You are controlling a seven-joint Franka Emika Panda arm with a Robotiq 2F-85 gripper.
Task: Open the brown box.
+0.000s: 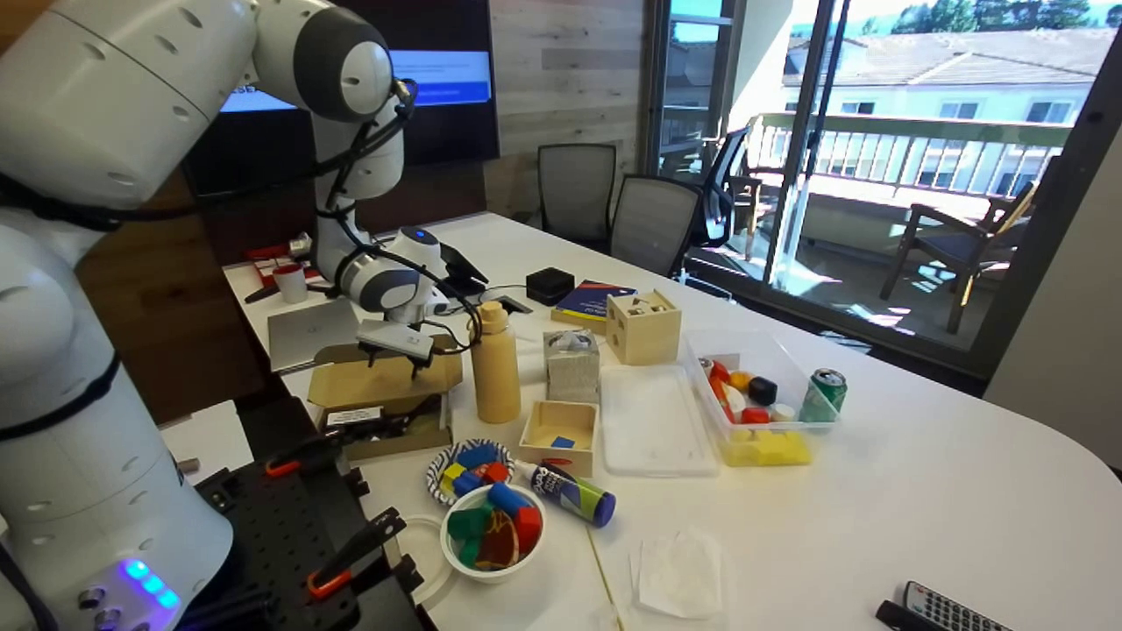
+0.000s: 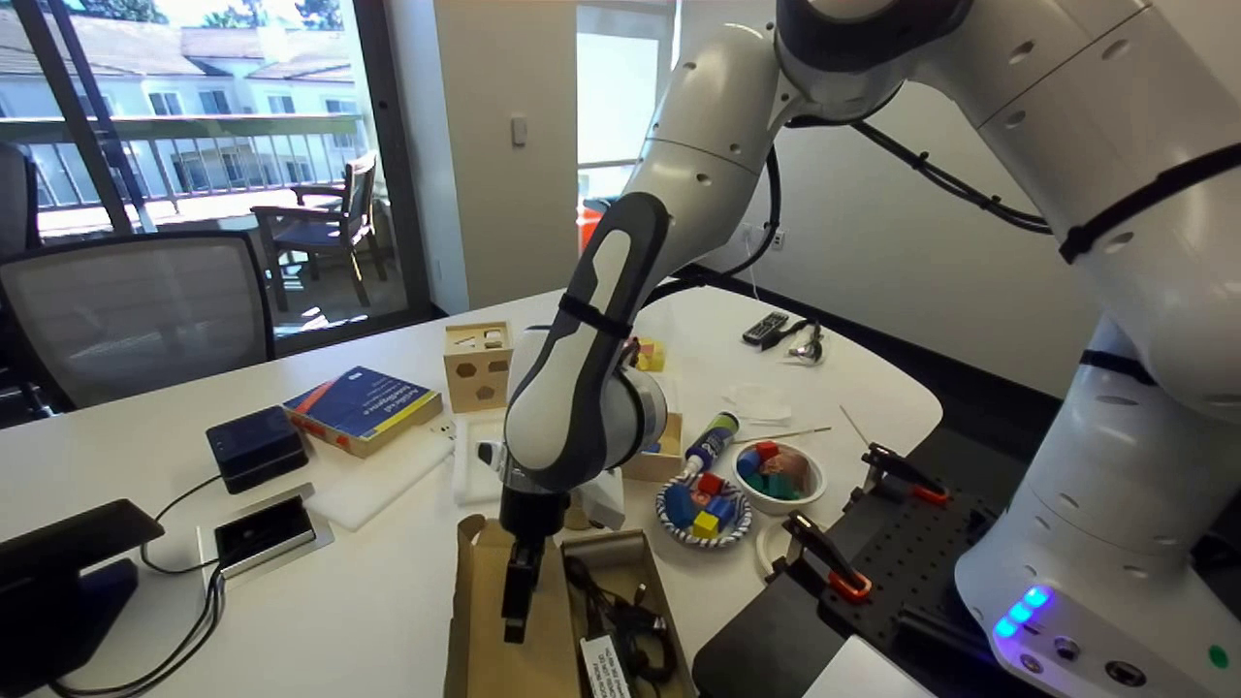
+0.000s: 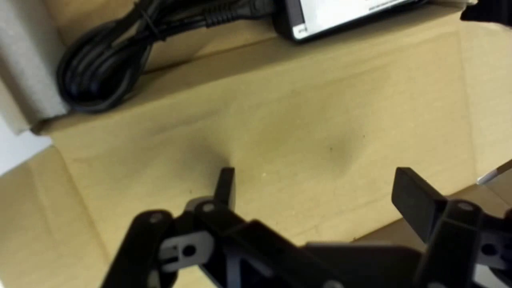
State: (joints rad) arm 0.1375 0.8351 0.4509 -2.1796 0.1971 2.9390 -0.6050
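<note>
The brown box is cropped in 2 views.

The brown box lies open, its laid-back lid offering a flat, bare stretch beneath the spread pincer. The box's hollow gives less room: a coiled cord and a labelled adapter crowd it. A tall bottle stands just off one short end of the box, with a patterned bowl near that end. Between the box's lid and a black pad, bare bench leaves a passage.
</note>
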